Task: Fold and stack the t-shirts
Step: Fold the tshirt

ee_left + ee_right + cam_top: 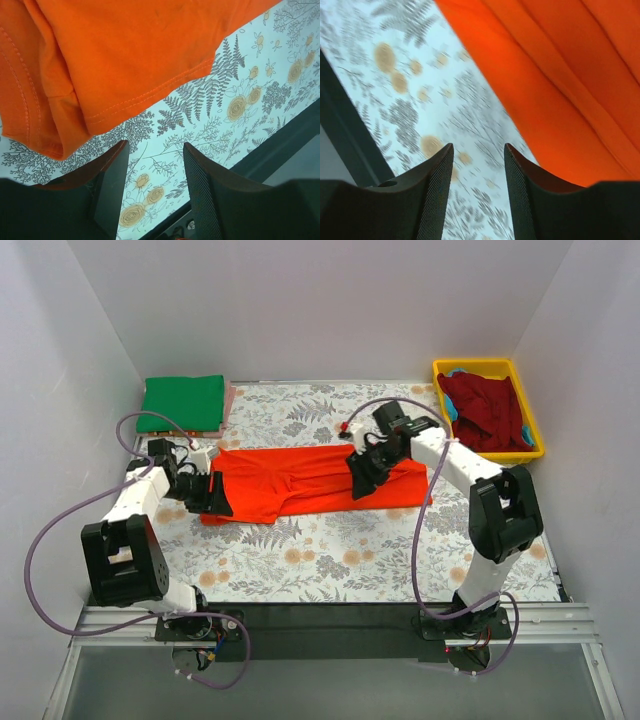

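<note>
The bright orange-red t-shirt (305, 482) lies folded into a long strip across the middle of the table. My left gripper (220, 502) hangs open over its left end, near the front hem (150, 92), with only tablecloth between the fingers (112, 185). At the shirt's right part, my right gripper (360, 483) is open too, its fingers (437, 185) above the cloth's near edge (560, 120) and gripping nothing. A folded green t-shirt (182, 403) rests at the back left. A dark red t-shirt (488, 410) lies crumpled in the yellow tray (535, 430).
The floral tablecloth (330, 550) covers the table. White walls close in on three sides. A dark rail (330, 615) runs along the near edge by the arm bases. Purple cables (45, 540) loop beside both arms.
</note>
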Robot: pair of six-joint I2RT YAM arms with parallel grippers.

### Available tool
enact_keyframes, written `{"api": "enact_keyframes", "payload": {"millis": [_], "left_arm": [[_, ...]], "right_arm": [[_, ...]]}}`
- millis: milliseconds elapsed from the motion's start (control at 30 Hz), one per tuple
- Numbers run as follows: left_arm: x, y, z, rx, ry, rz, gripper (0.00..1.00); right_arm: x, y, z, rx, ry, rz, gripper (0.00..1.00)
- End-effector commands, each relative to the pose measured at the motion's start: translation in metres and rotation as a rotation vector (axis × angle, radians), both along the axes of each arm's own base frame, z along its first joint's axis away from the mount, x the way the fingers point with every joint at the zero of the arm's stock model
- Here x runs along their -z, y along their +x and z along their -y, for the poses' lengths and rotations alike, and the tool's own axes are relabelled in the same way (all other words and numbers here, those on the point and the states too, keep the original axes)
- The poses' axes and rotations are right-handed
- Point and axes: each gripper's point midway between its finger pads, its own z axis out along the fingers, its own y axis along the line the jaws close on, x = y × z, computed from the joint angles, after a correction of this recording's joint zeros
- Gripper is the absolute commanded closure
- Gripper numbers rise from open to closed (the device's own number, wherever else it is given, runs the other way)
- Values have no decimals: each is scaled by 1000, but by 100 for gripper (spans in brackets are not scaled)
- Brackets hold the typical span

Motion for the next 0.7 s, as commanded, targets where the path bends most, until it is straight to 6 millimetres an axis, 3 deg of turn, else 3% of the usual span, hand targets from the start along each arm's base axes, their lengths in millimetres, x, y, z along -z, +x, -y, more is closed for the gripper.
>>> {"api": "enact_keyframes", "payload": {"millis": [0, 133, 167, 300, 433, 667], "left_arm": [[1, 3, -2, -48, -6, -68, 53], [13, 6, -17, -100, 86, -86, 53], [16, 6, -18, -105, 88, -105, 53], [26, 6, -19, -128, 86, -153, 53], [34, 9, -18, -135, 77, -174, 53], [38, 18, -19, -154, 71, -177, 55]], "right_arm": [[-29, -9, -65, -24, 162, 35, 47], [-26, -23, -116, -52, 247, -7, 42], [-24, -28, -136, -51, 278, -33, 41], [-13, -43, -176, -29, 337, -94, 36], [10, -57, -204, 3, 349, -173, 30], [34, -62, -227, 31, 355, -253, 30]]}}
